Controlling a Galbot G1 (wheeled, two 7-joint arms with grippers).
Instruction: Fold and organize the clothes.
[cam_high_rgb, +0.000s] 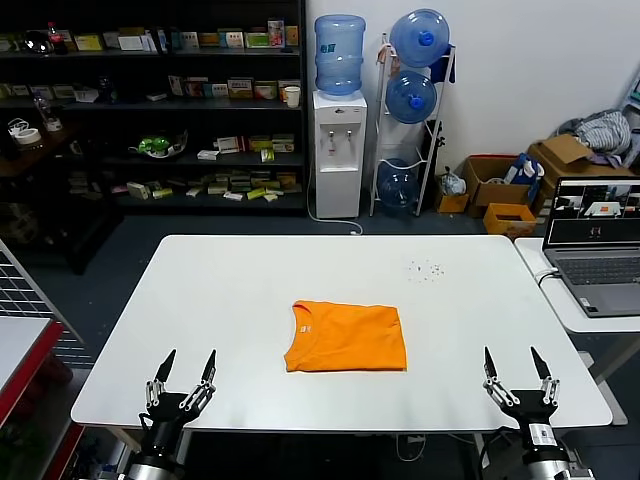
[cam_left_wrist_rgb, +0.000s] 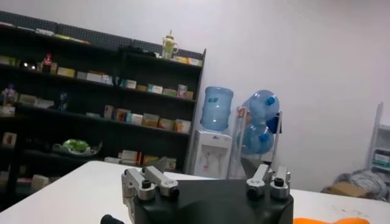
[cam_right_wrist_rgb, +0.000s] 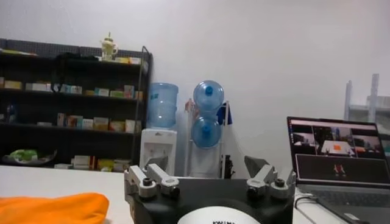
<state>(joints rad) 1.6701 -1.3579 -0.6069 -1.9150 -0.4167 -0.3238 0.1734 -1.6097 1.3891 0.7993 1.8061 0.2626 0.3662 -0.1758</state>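
Folded orange T-shirt (cam_high_rgb: 346, 337) lay at mid-bench (cam_high_rgb: 220, 290). Left tool (cam_high_rgb: 183, 373) and right tool (cam_high_rgb: 516, 372), both spread wide and empty, hovered at the near edge. We judged the fabric light, limp; grip an edge.

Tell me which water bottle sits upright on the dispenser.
The single blue bottle atop the white dispenser; the other three lie stacked in the wire rack beside it.

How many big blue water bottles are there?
4: one on the water dispenser, three stacked in the rack beside it. More may be hidden.
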